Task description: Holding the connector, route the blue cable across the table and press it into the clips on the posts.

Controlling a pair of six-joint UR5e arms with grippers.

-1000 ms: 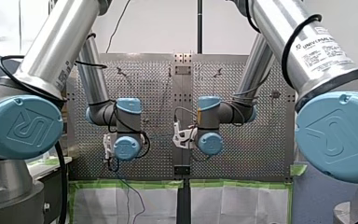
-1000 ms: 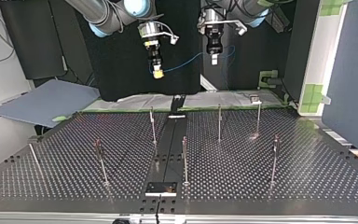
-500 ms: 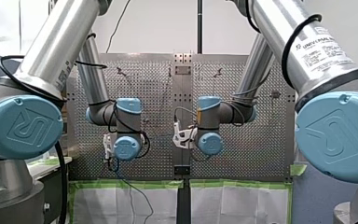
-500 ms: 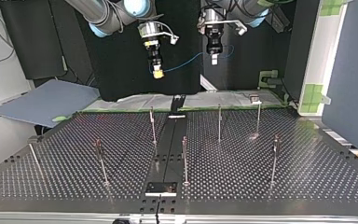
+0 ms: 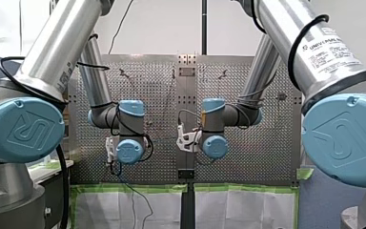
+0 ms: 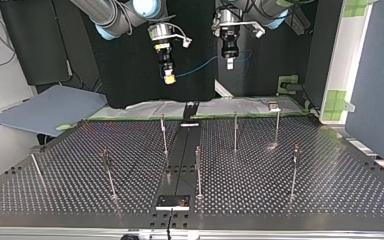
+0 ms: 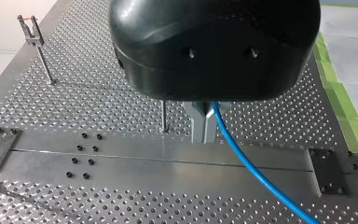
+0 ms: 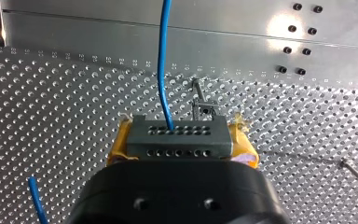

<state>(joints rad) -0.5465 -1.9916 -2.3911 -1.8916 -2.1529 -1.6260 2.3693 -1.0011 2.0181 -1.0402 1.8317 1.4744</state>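
Top view, upper middle: you had the right gripper (image 6: 169, 76) clamped on the connector (image 8: 176, 137), yellow pads (image 8: 243, 142) either side. The blue cable (image 6: 200, 66) sagged rightward to the left gripper (image 6: 229, 64), fingers (image 7: 199, 123) pinched together on it. The posts (image 6: 235, 131) stood on the table (image 6: 330, 190) below.

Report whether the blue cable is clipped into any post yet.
Out. The blue cable hangs in air between my right gripper and my left gripper, well above the posts.

UNIVERSAL ROBOTS on my right arm (image 5: 314, 52), UR on joint caps (image 5: 21, 130)
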